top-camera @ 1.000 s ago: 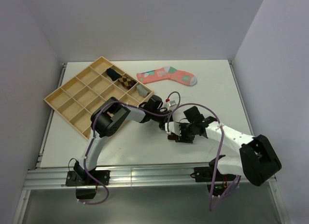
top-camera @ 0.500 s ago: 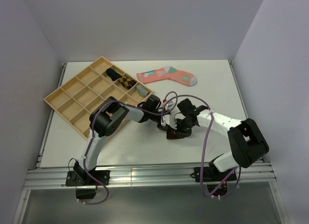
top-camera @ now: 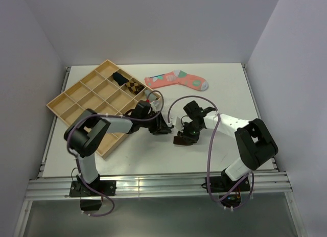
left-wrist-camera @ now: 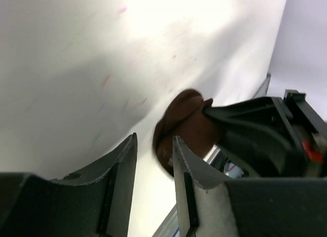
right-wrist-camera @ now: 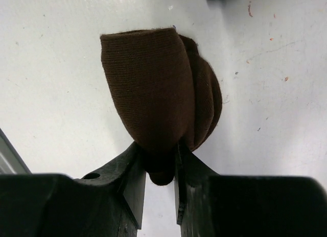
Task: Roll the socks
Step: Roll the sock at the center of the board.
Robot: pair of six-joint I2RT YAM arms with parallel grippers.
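White tabletop [top-camera: 230, 84], pale walls around. Rolled dark brown sock [right-wrist-camera: 158, 94] clamped at its near end between the narrowed jaws of right gripper [right-wrist-camera: 159, 168], bulging out past the fingertips and resting on the table. Left gripper [left-wrist-camera: 153, 145] partly open, gripping nothing, with the roll just beyond its fingertips. Back behind left gripper, wooden tray [top-camera: 61, 101]: grey sock [top-camera: 149, 95], checkered roll [top-camera: 134, 86] and dark roll [top-camera: 119, 77], one compartment each. Farther off, pink sock [top-camera: 176, 80], flat.
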